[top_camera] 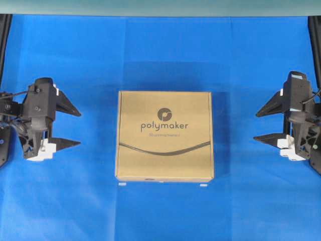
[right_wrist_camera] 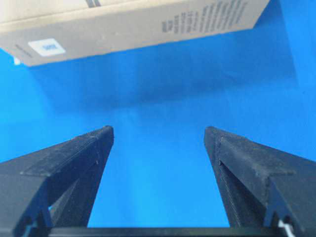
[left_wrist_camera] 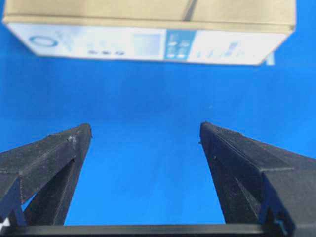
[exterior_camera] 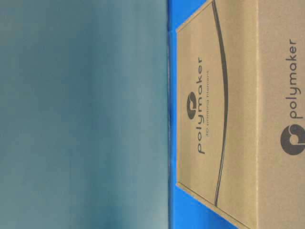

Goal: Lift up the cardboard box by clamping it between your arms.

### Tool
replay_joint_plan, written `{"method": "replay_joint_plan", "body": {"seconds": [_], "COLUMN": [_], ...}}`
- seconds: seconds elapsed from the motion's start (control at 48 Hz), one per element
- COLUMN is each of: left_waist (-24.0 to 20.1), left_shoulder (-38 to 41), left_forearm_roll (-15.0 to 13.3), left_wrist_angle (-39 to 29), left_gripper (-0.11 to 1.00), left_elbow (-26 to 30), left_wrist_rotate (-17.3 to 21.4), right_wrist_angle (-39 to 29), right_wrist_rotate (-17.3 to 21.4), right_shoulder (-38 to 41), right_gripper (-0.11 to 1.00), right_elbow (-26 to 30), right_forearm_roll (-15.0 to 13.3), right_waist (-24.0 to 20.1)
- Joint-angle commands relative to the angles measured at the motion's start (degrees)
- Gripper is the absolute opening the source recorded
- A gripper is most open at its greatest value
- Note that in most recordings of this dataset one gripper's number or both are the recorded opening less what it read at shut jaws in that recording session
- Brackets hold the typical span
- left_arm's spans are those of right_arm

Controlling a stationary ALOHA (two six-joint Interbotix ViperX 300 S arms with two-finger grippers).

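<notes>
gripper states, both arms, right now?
Left end effector: open, holding nothing, short of the cardboard box.
Right end effector: open, holding nothing, also clear of the box.

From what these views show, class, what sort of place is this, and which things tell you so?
Probably a robotics lab bench or test station: a blue cloth covers the table, two black arms with open grippers, left gripper and right gripper, flank one cardboard box.
</notes>
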State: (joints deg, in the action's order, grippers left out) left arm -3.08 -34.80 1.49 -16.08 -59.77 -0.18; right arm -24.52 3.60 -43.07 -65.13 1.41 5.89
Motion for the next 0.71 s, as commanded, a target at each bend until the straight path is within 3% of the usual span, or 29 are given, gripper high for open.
{"method": "replay_joint_plan", "body": {"seconds": [0.0,0.687], "left_waist": [0.5,0.6], "left_shoulder": [-0.2,-0.4], "left_forearm_roll": [0.0,0.0], "left_wrist_angle": [2.2,4.0], "left_gripper": [0.86,0.86], "left_elbow": [0.8,0.3], "left_wrist_rotate": [-0.1,-0.4], "right_wrist_angle": [0.7,1.6], "right_wrist_rotate": [0.4,0.4], "right_shoulder": [-0.1,-0.1], "right_gripper": [1.0,1.0], "right_elbow": [0.4,0.4], "right_forearm_roll": [-0.1,-0.2], "right_waist": [0.0,0.0]}}
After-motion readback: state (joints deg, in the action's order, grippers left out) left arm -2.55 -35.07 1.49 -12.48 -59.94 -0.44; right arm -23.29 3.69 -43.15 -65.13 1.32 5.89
